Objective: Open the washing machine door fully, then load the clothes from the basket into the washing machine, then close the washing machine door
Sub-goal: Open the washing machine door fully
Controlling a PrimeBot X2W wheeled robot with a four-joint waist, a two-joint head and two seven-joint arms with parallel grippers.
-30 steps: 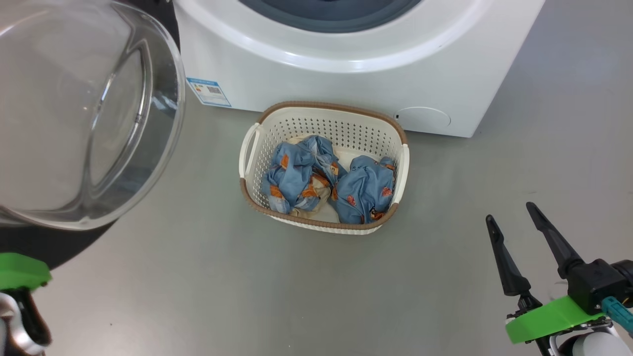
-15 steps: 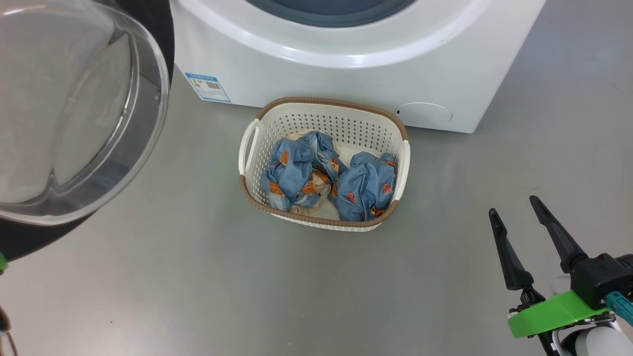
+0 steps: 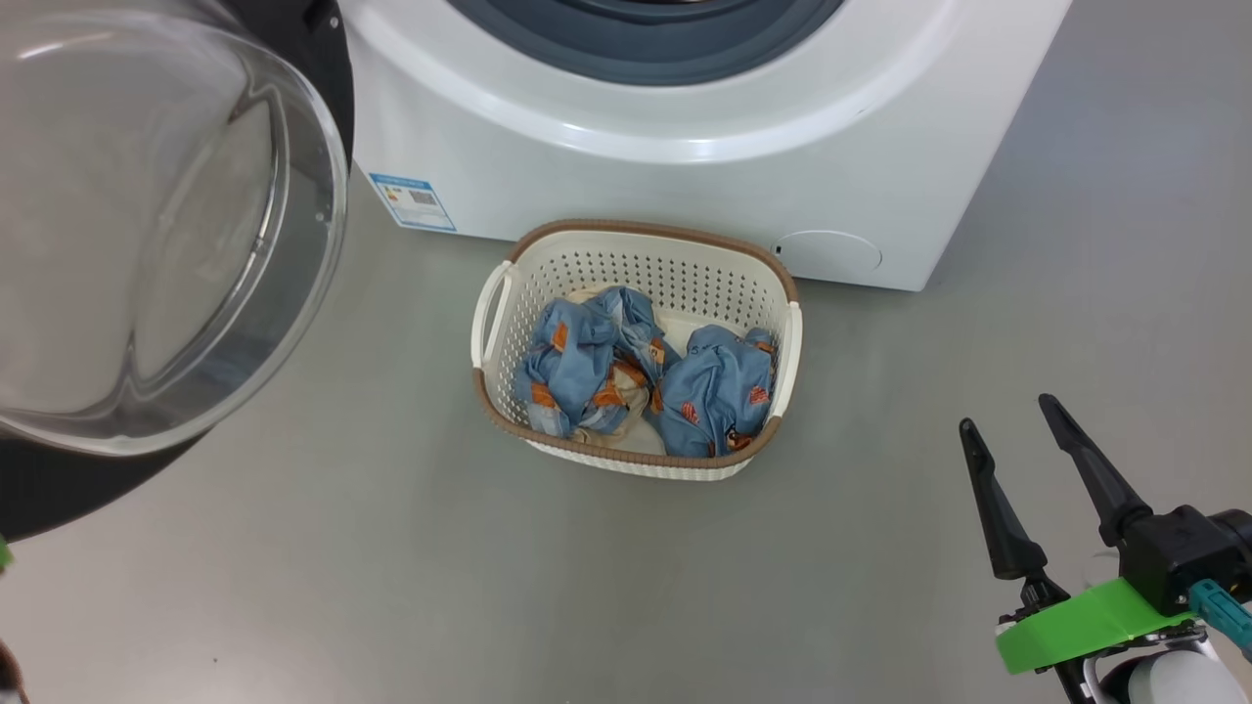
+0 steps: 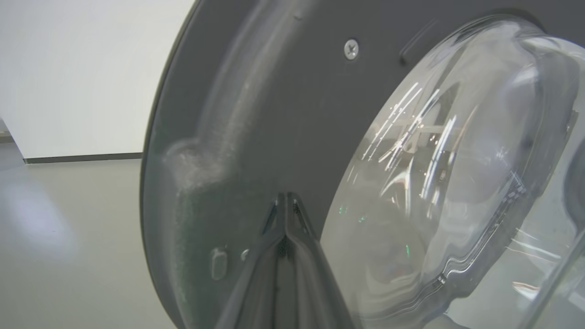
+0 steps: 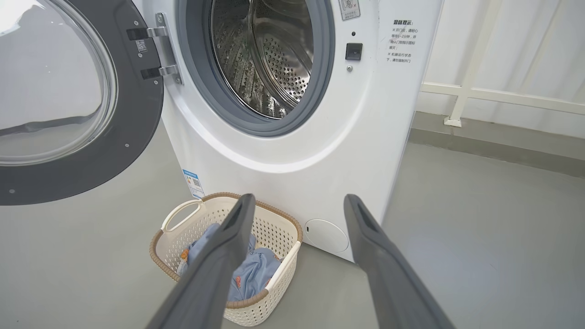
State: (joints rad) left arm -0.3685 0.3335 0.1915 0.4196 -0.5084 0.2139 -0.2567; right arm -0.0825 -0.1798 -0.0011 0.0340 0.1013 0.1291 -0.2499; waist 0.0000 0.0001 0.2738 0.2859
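Smooth grey floor, white wall behind. The washing machine stands with its door swung wide. The basket sits on the floor just before it, holding crumpled blue clothes. Left gripper: fingers pressed together, tips at the door's dark inner rim. Right gripper: fingers apart, holding nothing, well clear of the basket.
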